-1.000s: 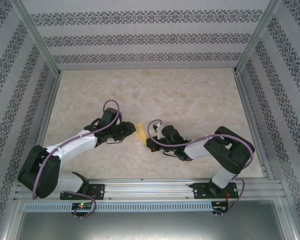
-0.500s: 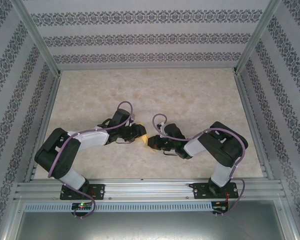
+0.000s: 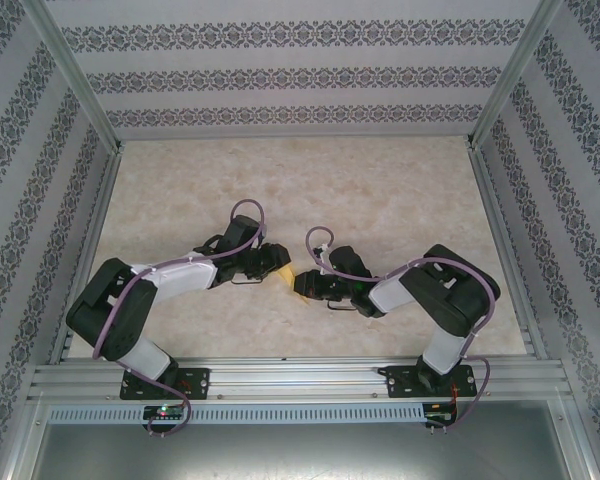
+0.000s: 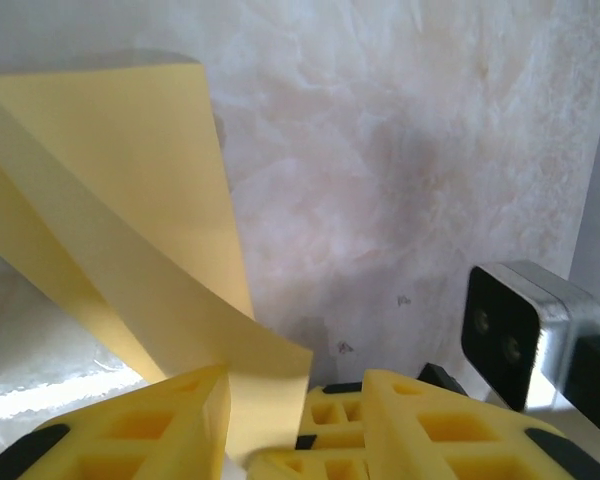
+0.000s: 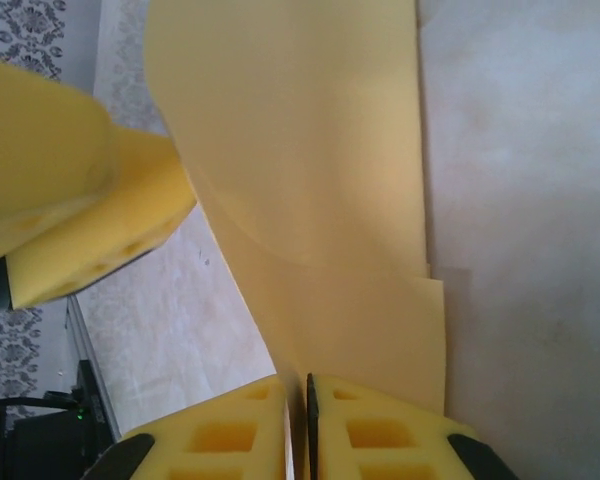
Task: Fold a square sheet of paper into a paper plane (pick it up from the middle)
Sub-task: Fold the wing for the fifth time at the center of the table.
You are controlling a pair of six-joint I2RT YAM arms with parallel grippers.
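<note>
The square sheet of paper (image 3: 287, 270) is folded into a pale yellow-orange strip and hangs above the table between my two grippers at the middle. My left gripper (image 3: 278, 266) comes at it from the left. In the left wrist view the paper (image 4: 130, 200) runs down through the gap of my left gripper (image 4: 295, 385), whose yellow fingers (image 4: 140, 430) stand apart. My right gripper (image 3: 302, 288) comes from the right. The right wrist view shows my right gripper (image 5: 298, 385) pinched on the paper's (image 5: 310, 150) lower edge, with a left finger (image 5: 80, 200) close by.
The beige marbled table (image 3: 380, 190) stretches bare behind and to both sides of the grippers. Aluminium frame posts (image 3: 75, 70) and patterned walls (image 3: 300, 75) enclose it. A silver camera block (image 4: 510, 330) on the right wrist sits close to my left fingers.
Over the second the left gripper closed in on the right one at the table's middle, the left arm's elbow swinging in. The paper, plainly seen between them before, is now mostly covered. Little moved in the last half second.
</note>
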